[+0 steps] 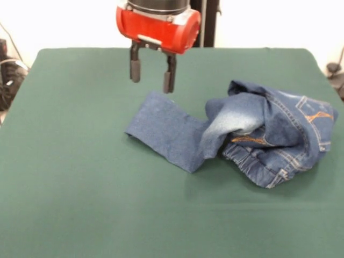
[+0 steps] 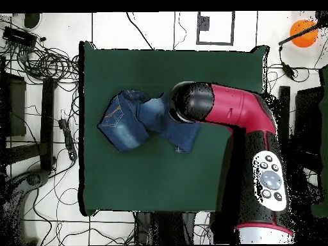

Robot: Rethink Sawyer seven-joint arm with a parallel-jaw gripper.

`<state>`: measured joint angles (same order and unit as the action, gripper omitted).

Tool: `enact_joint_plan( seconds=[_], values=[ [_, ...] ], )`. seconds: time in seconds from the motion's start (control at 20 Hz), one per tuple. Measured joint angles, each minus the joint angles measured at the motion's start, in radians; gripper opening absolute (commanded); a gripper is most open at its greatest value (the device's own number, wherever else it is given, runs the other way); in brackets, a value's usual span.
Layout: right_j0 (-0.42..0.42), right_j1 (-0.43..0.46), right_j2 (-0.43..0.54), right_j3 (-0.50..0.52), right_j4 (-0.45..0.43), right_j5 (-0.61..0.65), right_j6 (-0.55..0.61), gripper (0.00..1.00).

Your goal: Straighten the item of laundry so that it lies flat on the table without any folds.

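The table [image 1: 80, 188], covered in dark green felt-like cloth with rounded corners, fills most of the front view and is far larger than anything on it. In the overhead view the red and black arm [image 2: 246, 122] reaches across it from the base at the bottom edge, its round head hiding part of the cloth below. The jeans [image 1: 258, 134] lie crumpled on the table, right of centre in the front view: the waist and seat are bunched in a heap at the right, with orange stitching and a stitched back pocket [image 1: 314, 115] showing, and a faded light patch on a fold that humps up in the middle. One leg [image 1: 166, 129] stretches out flat to the left of the heap, its end lying near the table's middle. The gripper [image 1: 152, 75] hangs well above the far end of that leg, its two dark fingers [image 1: 135, 69] spread apart with nothing between them, and they appear clear of the denim.
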<state>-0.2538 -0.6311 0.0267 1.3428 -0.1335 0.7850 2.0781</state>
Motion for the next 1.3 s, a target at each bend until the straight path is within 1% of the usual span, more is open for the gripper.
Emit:
enact_joint_plan(
  seconds=[0.4,1.05,1.3],
  values=[
    [-0.013,0.004,0.0,0.002,-0.006,-0.027,0.0,1.0],
    [-0.013,0.062,0.001,0.003,-0.046,-0.083,0.0,1.0],
    [-0.013,0.072,0.002,0.013,-0.05,-0.132,0.0,1.0]
  ],
)
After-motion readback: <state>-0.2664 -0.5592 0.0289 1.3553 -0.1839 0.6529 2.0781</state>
